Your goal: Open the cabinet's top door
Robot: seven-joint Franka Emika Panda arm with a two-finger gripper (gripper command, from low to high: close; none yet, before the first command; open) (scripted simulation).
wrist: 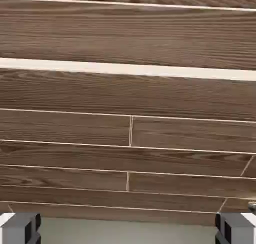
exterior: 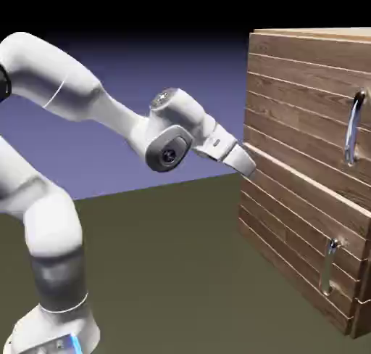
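Spread wide and holding nothing, the white two-finger gripper (exterior: 250, 167) of the robot arm points slanting down at the large boxy brown cabinet of horizontal wooden planks (exterior: 290, 91), its tip close to the near edge of the cabinet's front, about where the pale seam between the two door panels begins; whether it touches the wood cannot be told from the exterior view. Seen from the hand, the two small grey finger tips (wrist: 20, 228) sit far apart at the bottom corners with a grey-green band between them and plank surface above, crossed by one pale strip. On the right of the exterior view, the top door (exterior: 304, 120), the taller panel of brown wood planks, fills the cabinet's upper part and lies flush and closed; its long curved silver bar handle (exterior: 353, 128) stands upright near the far edge of the panel, well apart from the gripper. Below the seam, the lower door panel (exterior: 290, 236) carries a shorter straight silver handle (exterior: 330, 267), also upright. From the lower left the white jointed arm (exterior: 51, 222) rises, bends, and reaches across the dull olive table top (exterior: 167, 273) toward the cabinet, with the plain blue-violet backdrop (exterior: 145, 62) behind.
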